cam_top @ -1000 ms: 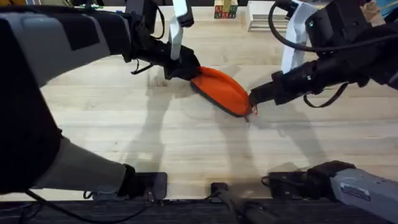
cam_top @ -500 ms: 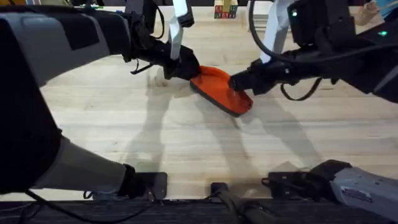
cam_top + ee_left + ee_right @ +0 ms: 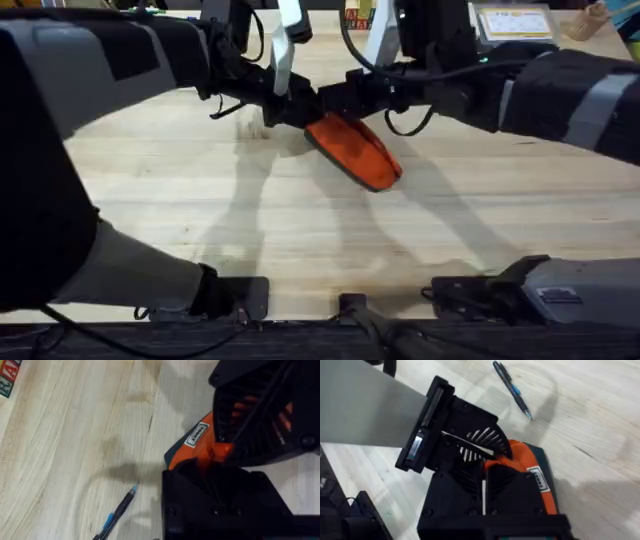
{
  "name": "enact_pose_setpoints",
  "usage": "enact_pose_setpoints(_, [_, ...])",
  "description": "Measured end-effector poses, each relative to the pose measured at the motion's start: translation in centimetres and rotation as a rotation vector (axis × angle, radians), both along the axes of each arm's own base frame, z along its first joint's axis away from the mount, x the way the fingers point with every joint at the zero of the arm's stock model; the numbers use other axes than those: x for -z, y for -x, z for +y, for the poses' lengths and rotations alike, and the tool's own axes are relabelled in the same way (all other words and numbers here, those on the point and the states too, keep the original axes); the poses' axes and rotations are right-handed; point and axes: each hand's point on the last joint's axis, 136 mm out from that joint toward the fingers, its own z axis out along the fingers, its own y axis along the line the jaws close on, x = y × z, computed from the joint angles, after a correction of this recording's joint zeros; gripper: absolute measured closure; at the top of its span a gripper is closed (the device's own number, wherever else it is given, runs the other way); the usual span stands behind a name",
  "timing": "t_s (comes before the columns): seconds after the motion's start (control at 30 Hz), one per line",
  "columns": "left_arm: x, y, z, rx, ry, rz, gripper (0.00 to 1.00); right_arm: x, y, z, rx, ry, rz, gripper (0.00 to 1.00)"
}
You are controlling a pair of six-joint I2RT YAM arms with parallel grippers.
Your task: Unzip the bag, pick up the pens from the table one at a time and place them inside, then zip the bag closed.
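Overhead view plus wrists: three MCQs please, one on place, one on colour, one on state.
1. Left tool and right tool meet at which end of the long fabric pouch? A far end; B near end; C neither
2. Pouch colour? A green; B orange; C white
3. The slim dark pen is: A inside the pouch; B held by a tool; C lying on the light wooden table

A: both tools crowd its far end.
B: the fabric is orange.
C: the pen lies flat on the planks.

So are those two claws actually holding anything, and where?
Both grip the orange bag at its far end: the left gripper pinches the fabric there, and the right gripper closes on the same end.
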Motion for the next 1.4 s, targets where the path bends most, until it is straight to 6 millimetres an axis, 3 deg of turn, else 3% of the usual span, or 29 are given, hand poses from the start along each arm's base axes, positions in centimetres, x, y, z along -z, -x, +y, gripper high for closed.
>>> enact_pose_setpoints(0.13, [0.0,0.0,0.0,0.000,0.000,0.000,0.959,-0.1,0.0,0.0,0.002,0.001,0.008,0.971])
enact_pose_setpoints(0.2, [0.0,0.1,-0.1,0.003,0.003,0.001,0.959,-0.8,0.0,0.1,-0.007,0.011,0.012,0.688])
enact_pose_setpoints(0.27, [0.0,0.1,-0.2,0.005,0.002,0.001,0.959,-1.8,-0.2,0.1,-0.017,0.023,0.000,0.508])
enact_pose_setpoints(0.37, [0.0,0.1,-0.2,0.005,0.003,0.001,0.959,-2.9,0.0,-0.5,-0.023,0.065,-0.025,0.069])
enact_pose_setpoints(0.4, [0.0,0.1,-0.2,0.005,0.003,0.001,0.959,-3.2,0.1,-0.8,-0.020,0.082,-0.035,0.024])
enact_pose_setpoints(0.5, [0.0,0.1,-0.2,0.005,0.003,0.001,0.959,-4.9,1.5,-3.5,0.005,0.182,-0.099,0.005])
enact_pose_setpoints(0.53, [0.0,0.1,-0.2,0.005,0.003,0.001,0.959,-7.1,3.3,-5.4,0.002,0.231,-0.160,0.004])
enact_pose_setpoints(0.77, [0.0,0.1,-0.2,0.006,0.003,0.001,0.959,-10.3,6.6,-7.9,-0.003,0.247,-0.226,0.004])
enact_pose_setpoints(1.0, [0.0,0.1,-0.2,0.005,0.003,0.002,0.934,-11.2,8.2,-8.9,-0.001,0.249,-0.235,0.004])
enact_pose_setpoints(1.03, [-0.1,0.1,-0.2,0.006,0.004,0.000,0.841,-11.2,8.3,-8.9,-0.001,0.250,-0.235,0.004])
enact_pose_setpoints(1.2, [-0.2,0.4,-0.5,0.015,0.018,0.010,0.070,-11.1,8.3,-9.1,0.000,0.256,-0.229,0.004])
enact_pose_setpoints(1.23, [-0.2,0.5,-0.6,0.015,0.021,0.015,0.010,-11.0,8.3,-9.1,0.000,0.257,-0.229,0.004])
enact_pose_setpoints(1.4, [-0.1,0.4,-0.5,0.012,0.012,0.011,0.007,-11.0,8.4,-9.0,-0.002,0.256,-0.228,0.004])
